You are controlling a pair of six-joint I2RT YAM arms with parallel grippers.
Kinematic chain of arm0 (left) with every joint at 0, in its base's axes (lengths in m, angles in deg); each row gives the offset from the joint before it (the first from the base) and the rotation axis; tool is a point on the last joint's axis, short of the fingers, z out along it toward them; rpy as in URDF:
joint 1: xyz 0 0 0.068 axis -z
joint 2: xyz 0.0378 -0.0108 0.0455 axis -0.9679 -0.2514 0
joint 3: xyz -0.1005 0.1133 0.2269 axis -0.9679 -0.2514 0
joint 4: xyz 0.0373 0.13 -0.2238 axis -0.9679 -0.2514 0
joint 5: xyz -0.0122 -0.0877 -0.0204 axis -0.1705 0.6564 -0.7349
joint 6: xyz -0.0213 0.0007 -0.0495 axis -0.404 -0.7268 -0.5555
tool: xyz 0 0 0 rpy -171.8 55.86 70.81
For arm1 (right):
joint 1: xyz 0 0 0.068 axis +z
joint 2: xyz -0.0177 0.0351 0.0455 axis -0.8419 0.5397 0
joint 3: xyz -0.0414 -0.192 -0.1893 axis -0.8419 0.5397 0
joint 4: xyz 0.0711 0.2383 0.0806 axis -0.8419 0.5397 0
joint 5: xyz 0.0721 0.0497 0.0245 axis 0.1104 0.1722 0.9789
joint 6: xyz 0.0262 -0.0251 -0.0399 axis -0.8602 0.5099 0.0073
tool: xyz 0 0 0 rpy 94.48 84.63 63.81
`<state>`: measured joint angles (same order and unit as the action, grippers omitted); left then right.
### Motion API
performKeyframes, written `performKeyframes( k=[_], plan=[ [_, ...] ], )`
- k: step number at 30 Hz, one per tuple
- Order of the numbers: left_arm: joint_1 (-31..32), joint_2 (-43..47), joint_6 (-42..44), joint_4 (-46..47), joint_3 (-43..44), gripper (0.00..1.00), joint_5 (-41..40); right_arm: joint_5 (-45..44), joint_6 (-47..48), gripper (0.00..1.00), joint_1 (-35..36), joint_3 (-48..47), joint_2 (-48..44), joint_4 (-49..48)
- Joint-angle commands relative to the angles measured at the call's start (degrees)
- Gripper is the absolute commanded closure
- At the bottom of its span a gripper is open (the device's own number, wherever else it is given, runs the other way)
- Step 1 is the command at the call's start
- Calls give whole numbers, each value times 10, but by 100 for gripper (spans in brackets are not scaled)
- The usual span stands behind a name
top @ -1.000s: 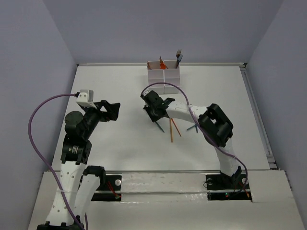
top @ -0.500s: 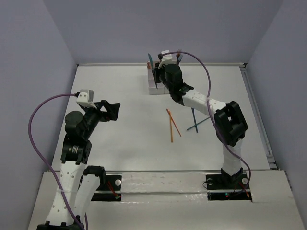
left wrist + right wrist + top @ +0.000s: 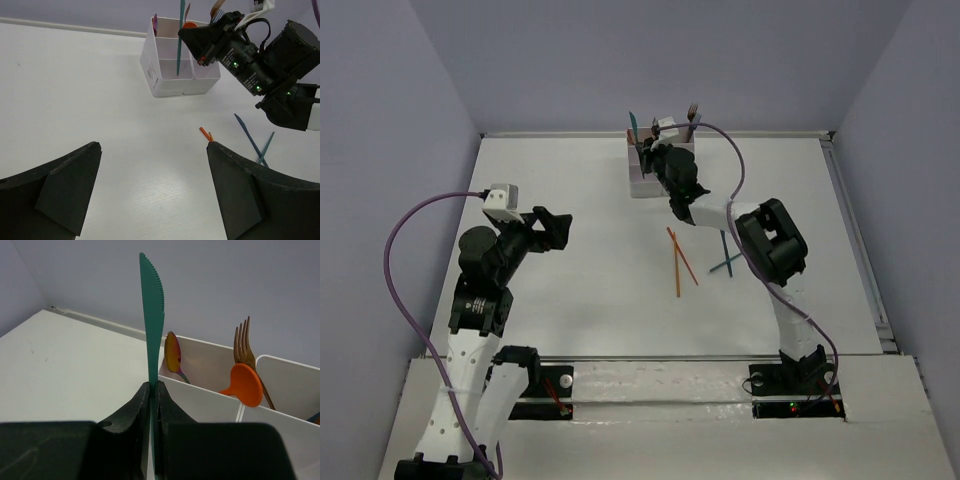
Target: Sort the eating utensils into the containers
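Observation:
My right gripper (image 3: 655, 160) is shut on a teal knife (image 3: 152, 315) and holds it upright at the white containers (image 3: 650, 180). In the left wrist view the knife (image 3: 180, 35) reaches down into a near box of the containers (image 3: 172, 82). A copper-purple spoon (image 3: 173, 352), an orange spoon (image 3: 245, 385) and a copper fork (image 3: 243, 345) stand in the far boxes. Two orange sticks (image 3: 678, 258) and two teal knives (image 3: 725, 255) lie on the table. My left gripper (image 3: 555, 228) is open and empty, hovering over the left of the table.
The white table (image 3: 580, 290) is walled in by grey panels, with a raised rail (image 3: 855, 240) along its right edge. The right arm (image 3: 765, 240) arches over the loose knives. A purple cable (image 3: 415, 230) loops off the left arm.
My right gripper has lifted a teal knife off the table and carried it back to the containers, then settled lower at them. The left arm has barely moved.

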<state>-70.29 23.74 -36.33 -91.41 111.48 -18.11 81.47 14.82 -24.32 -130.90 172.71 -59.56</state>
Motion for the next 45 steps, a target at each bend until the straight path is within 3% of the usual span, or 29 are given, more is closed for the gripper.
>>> performKeyframes(
  k=[1, 15, 19, 22, 28, 33, 38, 45],
  plan=[
    [0, -2, 8, 22, 20, 1, 8, -1, 12, 93, -5, -47, 19, -81],
    [0, 1, 8, 23, 20, 1, 10, -9, 15, 92, -5, -19, 52, -107],
    [0, 4, 7, 23, 20, 1, 11, 0, 14, 63, -5, 7, 23, -119],
    [0, 6, 6, 24, 18, 1, 13, 9, 11, 56, -5, 21, -13, -102],
    [0, 20, 5, 24, 17, 1, 11, 11, -18, 56, -5, 100, -112, -71],
    [0, 32, 4, 24, 15, 1, 12, -56, -108, 56, -5, 186, -224, 138],
    [6, 49, 3, 21, 13, 1, 9, -119, -170, 59, -5, 297, -299, 275],
    [30, 71, 4, 14, 13, 1, -4, -147, -235, 63, -16, 369, -383, 455]
  ],
)
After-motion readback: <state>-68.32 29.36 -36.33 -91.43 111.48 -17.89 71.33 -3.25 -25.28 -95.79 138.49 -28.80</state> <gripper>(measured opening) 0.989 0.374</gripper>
